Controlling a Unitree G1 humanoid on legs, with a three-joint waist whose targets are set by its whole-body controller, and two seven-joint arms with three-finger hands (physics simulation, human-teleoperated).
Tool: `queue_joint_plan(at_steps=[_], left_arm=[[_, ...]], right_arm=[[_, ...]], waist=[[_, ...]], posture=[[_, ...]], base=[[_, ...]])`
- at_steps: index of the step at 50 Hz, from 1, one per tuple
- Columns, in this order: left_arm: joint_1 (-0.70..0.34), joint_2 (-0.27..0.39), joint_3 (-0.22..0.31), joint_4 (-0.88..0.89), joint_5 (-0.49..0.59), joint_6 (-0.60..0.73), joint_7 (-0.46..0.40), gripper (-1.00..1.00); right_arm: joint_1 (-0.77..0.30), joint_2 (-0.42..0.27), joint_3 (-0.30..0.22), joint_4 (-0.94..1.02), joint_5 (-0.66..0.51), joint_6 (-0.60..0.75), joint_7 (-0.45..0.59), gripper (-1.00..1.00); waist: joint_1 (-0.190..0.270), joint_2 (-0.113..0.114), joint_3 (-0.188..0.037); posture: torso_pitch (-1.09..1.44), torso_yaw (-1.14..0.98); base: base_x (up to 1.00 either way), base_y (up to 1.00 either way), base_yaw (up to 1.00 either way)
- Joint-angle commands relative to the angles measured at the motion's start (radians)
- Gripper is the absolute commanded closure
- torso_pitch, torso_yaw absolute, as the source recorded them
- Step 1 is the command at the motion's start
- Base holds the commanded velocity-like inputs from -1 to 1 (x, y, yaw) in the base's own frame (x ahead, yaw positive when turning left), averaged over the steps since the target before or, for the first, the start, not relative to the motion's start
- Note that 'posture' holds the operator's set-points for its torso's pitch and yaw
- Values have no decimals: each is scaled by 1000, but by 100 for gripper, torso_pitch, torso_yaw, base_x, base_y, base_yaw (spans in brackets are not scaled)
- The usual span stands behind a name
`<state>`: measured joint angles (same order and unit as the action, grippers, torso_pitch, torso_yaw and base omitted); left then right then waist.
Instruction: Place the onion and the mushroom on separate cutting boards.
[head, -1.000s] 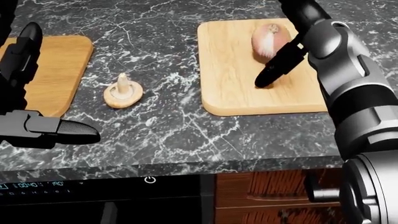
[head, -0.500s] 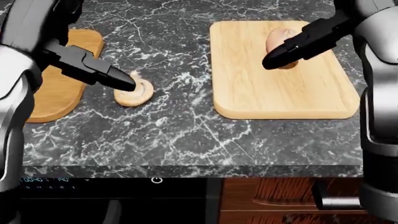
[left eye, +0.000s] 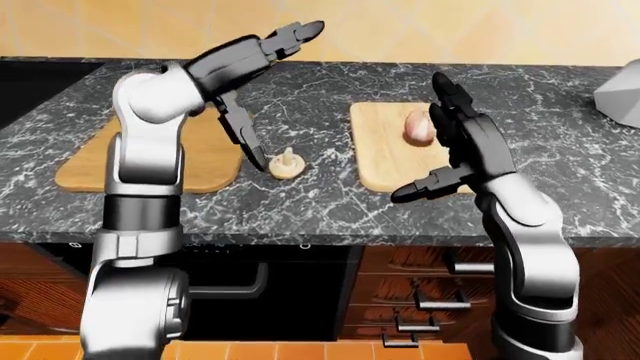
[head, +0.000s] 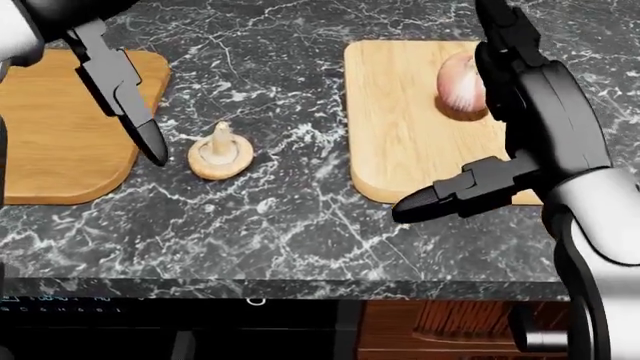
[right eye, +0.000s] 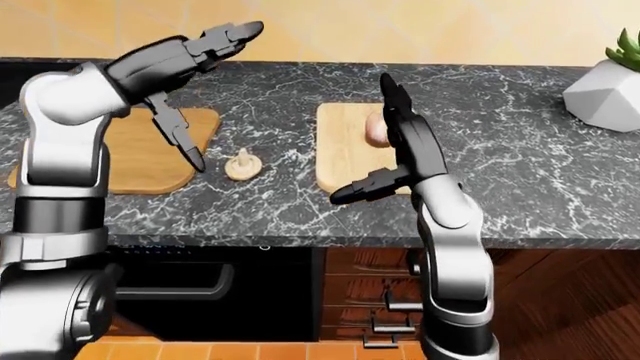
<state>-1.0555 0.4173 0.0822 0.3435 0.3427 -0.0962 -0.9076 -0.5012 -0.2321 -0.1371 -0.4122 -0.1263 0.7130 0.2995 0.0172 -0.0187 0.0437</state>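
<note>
Two hands are seen above the worktop (head: 300, 217), and neither is closed on anything. The left hand (head: 120, 90) is held with its black, tapered fingers spread apart; one long finger (head: 150, 146) is pointed down toward 5 o'clock in the head view, its tip just beside the mushroom (head: 220, 156) at that thing's 9 o'clock, apparently not touching. This pose is judged to be an approach to a grasp. The right hand (head: 500, 127) is likewise splayed, one finger (head: 440, 199) stretched toward 8 o'clock over the near edge of the right board (head: 400, 112); the onion (head: 460, 84) is partly hidden behind its dark palm, and no grip on it is seen.

The mushroom is found on bare worktop between the boards, cap down and pale stalk upright, so it is steady but must be taken from the sides or by the stalk. The onion, smooth, rounded and pinkish-white, lies on the right board, so that half of the task is judged done. The left board (head: 50, 150), at 9 o'clock of the mushroom, carries nothing and is the likely goal. Both boards are flat, pale wood with rounded corners; the worktop is glossy black stone, veined white.
</note>
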Motion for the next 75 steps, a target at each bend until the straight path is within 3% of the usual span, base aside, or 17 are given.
queue_joint_plan(at_steps=[1, 5, 9, 13, 21, 26, 38, 47, 54, 59, 66, 75], left_arm=[[-51, 21, 17, -15, -3, -68, -25, -100], [-60, 35, 6, 41, 58, -189, -47, -100], [-86, 16, 4, 60, 94, -219, -63, -100], [-121, -7, -9, 127, 120, -273, -49, -63], [-138, -31, -24, 221, 175, -353, -23, -27], [-142, -48, -32, 226, 216, -369, -7, -17], [-182, -14, -29, 340, 268, -466, 29, -11], [-247, 17, -42, 419, 317, -572, -11, -9], [-276, 11, -58, 451, 417, -675, 39, -11], [-276, 10, -72, 451, 535, -773, 147, -16], [-206, -1, -47, 340, 489, -777, 52, -18], [-166, 3, -44, 311, 475, -780, 27, -12]], right_arm=[[-27, -10, -16, -43, 1, -33, -11, -100], [-16, -1, -9, -46, 3, -34, -17, -100], [-3, 10, -2, -53, 3, -37, -23, -100], [15, 17, -3, -76, 6, -30, -24, -100], [38, 22, -11, -93, 20, -38, -34, -100], [52, 25, -11, -100, 25, -43, -37, -100], [74, 36, 0, -108, 26, -48, -38, -100], [95, 47, 6, -114, 23, -54, -39, -100], [111, 52, 1, -114, 28, -64, -40, -100], [122, 54, -1, -108, 34, -75, -43, -100], [121, 54, 2, -102, 34, -77, -45, -100], [116, 55, 9, -100, 28, -71, -45, -100]], waist=[[0, 1, -32], [-1, 1, -29], [-2, 1, -30], [-1, -3, -31], [0, -2, -33], [-3, -3, -35], [-5, -1, -39], [-4, -1, -39], [-4, -3, -40], [-7, -3, -40], [-8, 1, -40], [-8, 3, -39]], posture=[[0, 0], [0, 0], [0, 0], [0, 0], [0, 0], [0, 0], [0, 0], [0, 0], [0, 0], [0, 0], [0, 0], [0, 0]], base=[[0, 0, 0], [0, 0, 0], [0, 0, 0], [0, 0, 0], [0, 0, 0], [0, 0, 0], [0, 0, 0], [0, 0, 0], [0, 0, 0], [0, 0, 0], [0, 0, 0], [0, 0, 0]])
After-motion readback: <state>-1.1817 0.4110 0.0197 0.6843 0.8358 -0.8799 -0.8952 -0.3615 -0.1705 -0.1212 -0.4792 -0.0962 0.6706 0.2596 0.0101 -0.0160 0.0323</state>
